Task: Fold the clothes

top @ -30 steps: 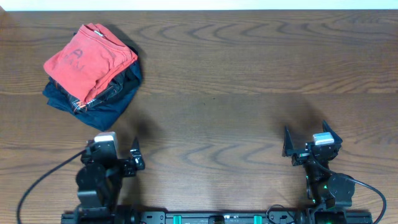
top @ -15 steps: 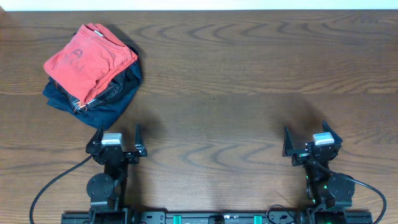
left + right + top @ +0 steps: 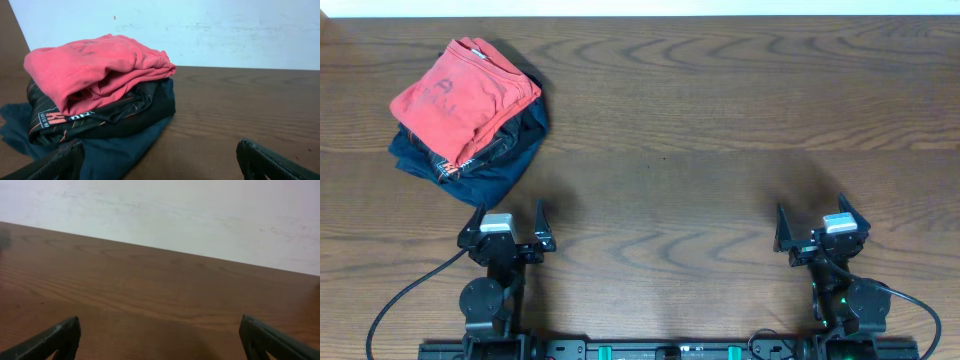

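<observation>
The clothes [image 3: 460, 95], a coral-red T-shirt, lie folded on top of a dark navy garment [image 3: 485, 172] at the table's far left. In the left wrist view the red shirt [image 3: 95, 67] rests in a rounded fold on the dark garment [image 3: 125, 112], a little ahead and to the left of my fingers. My left gripper [image 3: 510, 215] [image 3: 160, 150] stands open near the front edge, just short of the pile, with nothing in it. My right gripper [image 3: 811, 210] [image 3: 160, 325] is open and empty over bare wood at the front right.
The wooden table [image 3: 720, 120] ends at a white wall [image 3: 175, 215] along its far edge. The navy garment's blue hem [image 3: 115, 152] spreads toward my left fingers. Cables run behind both arm bases at the front.
The left arm turned slightly, still facing the far side, its gripper now pointing toward the pile, and has stayed still for the last half second. The right arm has not moved.
</observation>
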